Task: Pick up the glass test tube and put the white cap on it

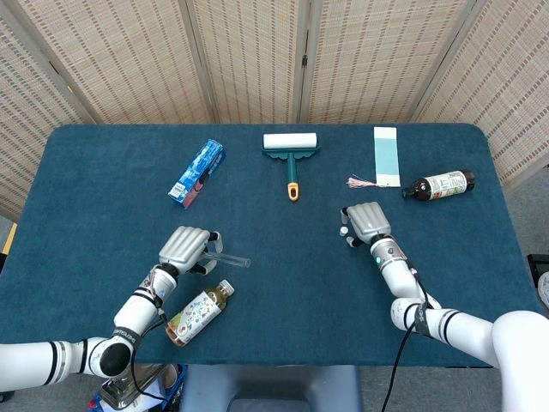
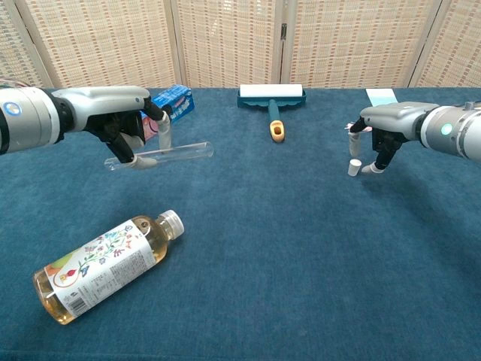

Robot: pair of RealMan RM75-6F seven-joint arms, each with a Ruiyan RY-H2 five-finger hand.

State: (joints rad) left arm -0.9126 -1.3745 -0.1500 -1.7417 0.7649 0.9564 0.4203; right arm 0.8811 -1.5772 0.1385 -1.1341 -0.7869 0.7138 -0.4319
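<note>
Glass, clear and slim, the test tube (image 2: 160, 155) lies nearly level above the blue cloth of the table (image 2: 255, 248), held by the left hand (image 2: 124, 120) at the left of the chest view; the fingers (image 2: 163, 129) curl around the tube's closed end, and its open mouth points toward the frame's centre. From the head view the same tube (image 1: 227, 256) juts rightward out of the left hand (image 1: 185, 247) in the lower left part of the frame.

At the right of the chest view, the right hand (image 2: 383, 131) hangs low over the white cap (image 2: 353, 168), which stands on the cloth. One fingertip reaches down just right of the cap and another hangs above it; whether either touches the cap cannot be told. The fingers are apart and the hand holds nothing. In the head view the cap (image 1: 343, 230) peeks out at the left edge of the right hand (image 1: 364, 223).

A tea bottle (image 2: 105, 267) with a flowered label lies on its side at the lower left. Along the far edge lie a blue box (image 1: 196, 172), a lint roller (image 1: 291, 148), a pale blue card (image 1: 386, 155) and a dark bottle (image 1: 439, 184)
</note>
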